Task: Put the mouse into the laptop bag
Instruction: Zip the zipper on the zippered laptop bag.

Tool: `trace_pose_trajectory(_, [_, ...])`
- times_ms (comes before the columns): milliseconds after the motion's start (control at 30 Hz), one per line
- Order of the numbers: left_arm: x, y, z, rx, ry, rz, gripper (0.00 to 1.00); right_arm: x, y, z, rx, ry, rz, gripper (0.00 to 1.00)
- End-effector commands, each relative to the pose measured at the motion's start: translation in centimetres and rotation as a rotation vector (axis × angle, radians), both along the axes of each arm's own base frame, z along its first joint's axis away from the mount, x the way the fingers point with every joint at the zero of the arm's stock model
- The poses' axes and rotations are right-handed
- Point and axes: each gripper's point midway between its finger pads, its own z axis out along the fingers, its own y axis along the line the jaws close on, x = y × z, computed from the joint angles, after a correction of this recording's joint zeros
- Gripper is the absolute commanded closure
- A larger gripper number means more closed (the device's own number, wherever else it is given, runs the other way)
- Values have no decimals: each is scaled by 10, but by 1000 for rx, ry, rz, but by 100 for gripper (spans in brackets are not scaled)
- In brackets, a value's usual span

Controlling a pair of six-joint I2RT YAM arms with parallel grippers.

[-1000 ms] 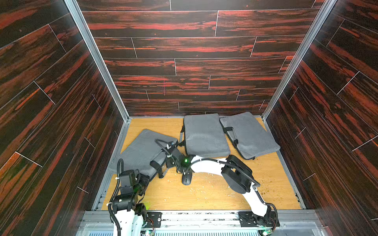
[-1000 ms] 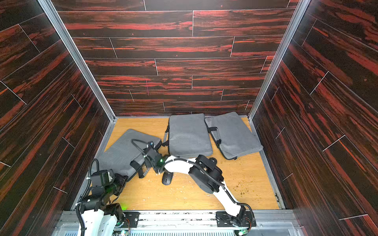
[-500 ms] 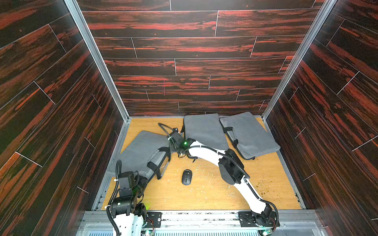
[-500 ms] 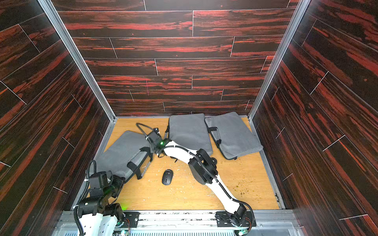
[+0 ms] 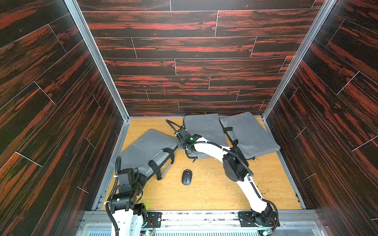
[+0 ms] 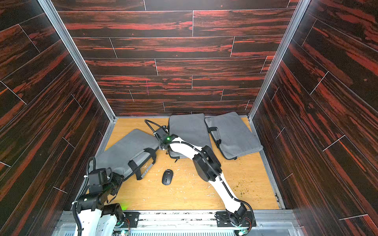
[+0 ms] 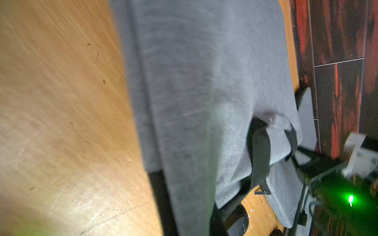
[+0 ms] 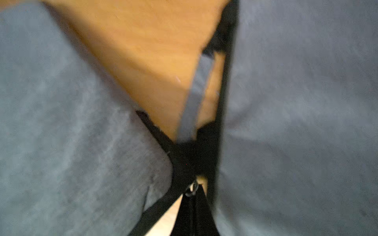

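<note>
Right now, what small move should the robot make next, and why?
Probably open the right gripper and bring it over to the mouse. That gripper is shut at the far corner of the nearest grey bag, whose mouth gapes, while the mouse lies loose on the table beside it.

The black mouse lies flat on the worktop, just beside the grey laptop bag with its mouth gaping.

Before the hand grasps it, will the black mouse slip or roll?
The mouse looks smooth and domed, so it may slip from a pinch. It lies flat on the wooden table, so a push would probably slide it, not roll it.
</note>
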Motion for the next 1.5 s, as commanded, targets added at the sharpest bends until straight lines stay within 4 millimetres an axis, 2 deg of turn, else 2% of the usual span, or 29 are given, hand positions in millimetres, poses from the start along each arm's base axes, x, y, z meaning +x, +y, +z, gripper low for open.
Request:
trace_pose_trajectory(0, [6,42,10,159,-6,154,100,47,-76,105,59,-246,-213,100])
trace_pose_trajectory(100, [22,50,13,180,10,171,100,23,-75,127,159,-265,-162,100])
trace_pose_trajectory(167, [25,58,14,198,82,191,100,6,-66,140,209,-293,-96,100])
trace_pose_trajectory(333, [43,73,19,235,110,232,100,-25,-54,156,183,-356,-34,100])
trace_pose_trajectory(500, [74,85,25,258,131,241,100,-62,-56,150,262,-348,2,100])
trace_pose_trajectory(567, [99,87,22,229,122,243,100,-81,-53,141,300,-334,26,100])
trace_pose_trajectory(700, [137,94,19,198,227,239,100,-114,-31,133,341,-323,100,100])
trace_pose_trajectory(767, [160,94,21,170,223,221,99,-127,-21,129,338,-321,126,100])
trace_pose_trajectory(867, [179,94,15,130,252,217,81,-138,-9,123,368,-296,155,100])
trace_pose_trajectory(900, [184,93,13,117,258,213,65,-140,-5,121,379,-290,163,100])
trace_pose_trajectory(933, [190,90,12,104,251,192,42,-142,-1,118,386,-284,170,100])
trace_pose_trajectory(1000, [197,84,12,79,239,154,17,-142,9,112,397,-273,187,100])
trace_pose_trajectory(1033, [198,79,12,63,228,136,10,-141,15,107,399,-267,193,100])
trace_pose_trajectory(1100, [189,77,15,61,231,143,3,-136,27,98,386,-257,201,100])
trace_pose_trajectory(1267, [165,74,37,67,180,174,2,-128,61,89,411,-229,244,100])
trace_pose_trajectory(1300, [154,68,33,46,209,162,2,-128,66,88,421,-222,249,100])
trace_pose_trajectory(1467, [141,36,43,-34,101,102,2,-130,85,85,447,-206,275,100])
